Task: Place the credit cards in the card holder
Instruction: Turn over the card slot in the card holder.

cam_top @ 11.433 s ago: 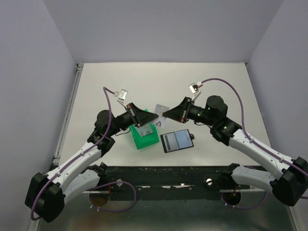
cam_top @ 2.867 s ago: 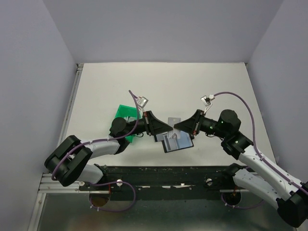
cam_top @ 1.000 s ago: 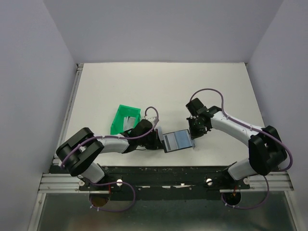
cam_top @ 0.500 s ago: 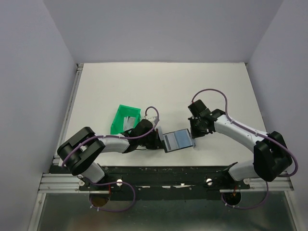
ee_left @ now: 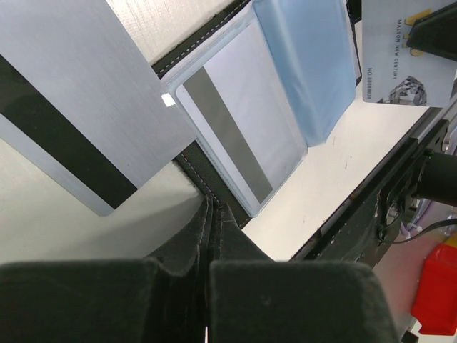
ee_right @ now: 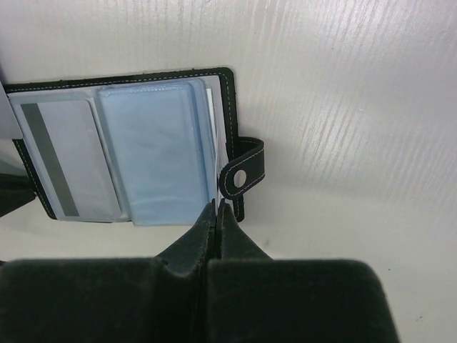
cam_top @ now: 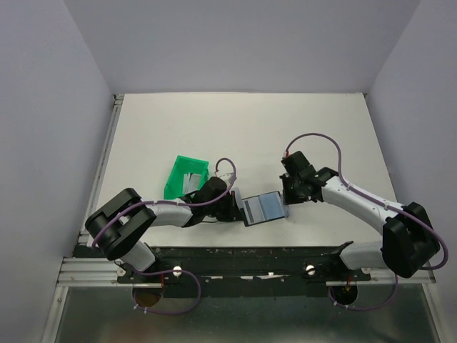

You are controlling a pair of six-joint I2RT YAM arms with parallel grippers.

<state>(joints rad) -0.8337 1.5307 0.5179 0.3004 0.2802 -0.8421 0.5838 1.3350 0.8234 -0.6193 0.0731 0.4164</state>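
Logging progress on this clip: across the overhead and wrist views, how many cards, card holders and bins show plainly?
Cards: 3 (silver card, sleeved card, printed card)
Card holder: 1
Green bin: 1
Total: 5. Pale shapes inside the bin are too small to count.

Robotics lab test cell, white table point(cam_top: 243, 125) boxed in by plain pale-grey walls point(cam_top: 235, 43) on three sides, two robot arms point(cam_top: 357, 202) mounted along a metal frame point(cam_top: 93, 266) at its near edge, purple cables point(cam_top: 312, 135) looping off them.
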